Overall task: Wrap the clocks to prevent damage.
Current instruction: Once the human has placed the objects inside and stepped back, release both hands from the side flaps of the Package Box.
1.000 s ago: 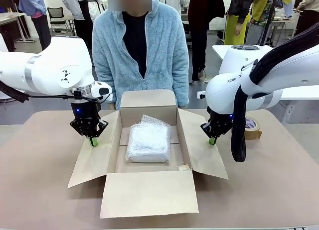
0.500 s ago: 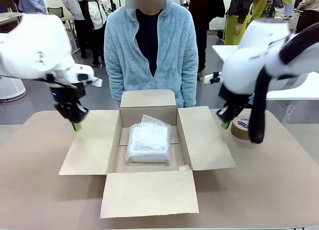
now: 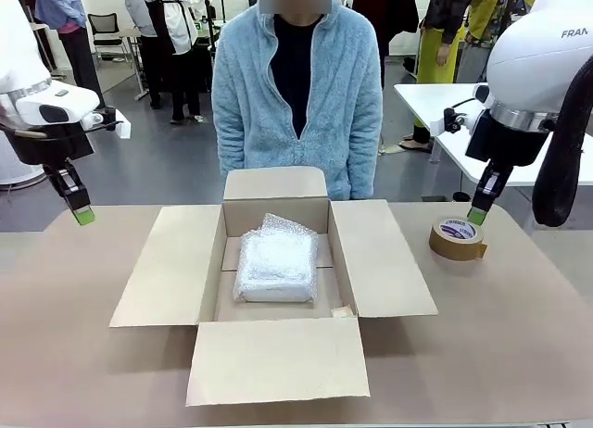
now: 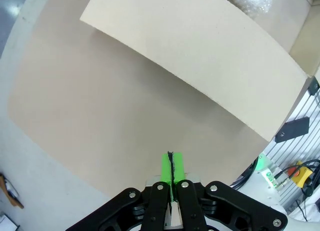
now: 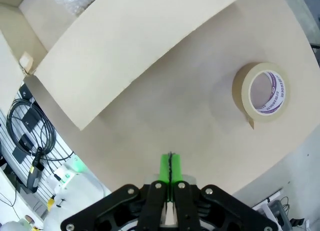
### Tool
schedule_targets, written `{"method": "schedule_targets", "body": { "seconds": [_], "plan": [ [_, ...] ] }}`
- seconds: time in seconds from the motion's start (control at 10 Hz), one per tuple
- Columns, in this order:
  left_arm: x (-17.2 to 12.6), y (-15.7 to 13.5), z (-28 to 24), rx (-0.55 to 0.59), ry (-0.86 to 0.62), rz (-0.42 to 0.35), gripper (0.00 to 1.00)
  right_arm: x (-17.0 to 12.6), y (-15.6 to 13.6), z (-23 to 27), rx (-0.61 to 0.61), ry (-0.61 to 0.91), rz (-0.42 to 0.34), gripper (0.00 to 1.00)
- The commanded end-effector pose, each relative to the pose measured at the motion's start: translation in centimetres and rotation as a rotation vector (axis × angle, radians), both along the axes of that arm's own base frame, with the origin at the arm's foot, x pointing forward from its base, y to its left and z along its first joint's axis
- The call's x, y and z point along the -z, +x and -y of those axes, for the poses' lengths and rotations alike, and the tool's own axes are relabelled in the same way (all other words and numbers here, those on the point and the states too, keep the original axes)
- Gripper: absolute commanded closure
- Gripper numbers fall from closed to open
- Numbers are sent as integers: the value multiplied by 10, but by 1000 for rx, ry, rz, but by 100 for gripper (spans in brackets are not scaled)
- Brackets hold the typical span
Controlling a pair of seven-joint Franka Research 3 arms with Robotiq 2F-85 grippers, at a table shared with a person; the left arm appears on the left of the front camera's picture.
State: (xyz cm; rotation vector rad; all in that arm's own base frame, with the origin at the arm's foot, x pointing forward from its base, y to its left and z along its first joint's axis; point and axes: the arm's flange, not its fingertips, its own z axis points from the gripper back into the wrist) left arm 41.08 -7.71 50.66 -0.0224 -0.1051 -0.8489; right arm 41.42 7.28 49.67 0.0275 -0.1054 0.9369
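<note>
left fingers (image 3: 83, 215) together, aloft | right fingers (image 3: 476, 215) together, aloft near tape roll (image 3: 457, 240)

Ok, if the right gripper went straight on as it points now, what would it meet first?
Most likely bare table, between the box flap and the tape roll. The right gripper points at that patch; depth is unclear, but neither seems in its line.

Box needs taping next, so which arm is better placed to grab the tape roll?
Right, probably. The right gripper hangs shut near the tape roll, while the left gripper, also shut, is on the other side of the cardboard box. It would need to open first.
</note>
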Motion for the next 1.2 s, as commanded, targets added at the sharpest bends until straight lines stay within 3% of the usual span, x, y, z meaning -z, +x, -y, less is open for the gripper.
{"method": "schedule_targets", "body": {
  "seconds": [0.0,0.2,0.3,0.5,0.6,0.9,1.1],
  "plan": [
    [1,2,4,17,2,-3,100,2,-1,-7,14,16,20,99],
    [0,0,1,0,0,-1,100,2,-1,-7,14,16,20,99],
    [-2,2,-7,139,-74,-29,100,-1,0,-2,-1,1,5,99],
    [-10,11,-48,490,-181,-81,100,-13,0,39,-245,143,49,99],
    [-11,9,-65,566,-205,-81,100,-15,-1,55,-314,180,55,99],
    [-3,7,-95,648,-153,-15,100,-4,5,89,-577,236,1,99],
    [-5,6,-88,585,-265,13,100,0,9,88,-536,202,-1,99]
  ]
}}
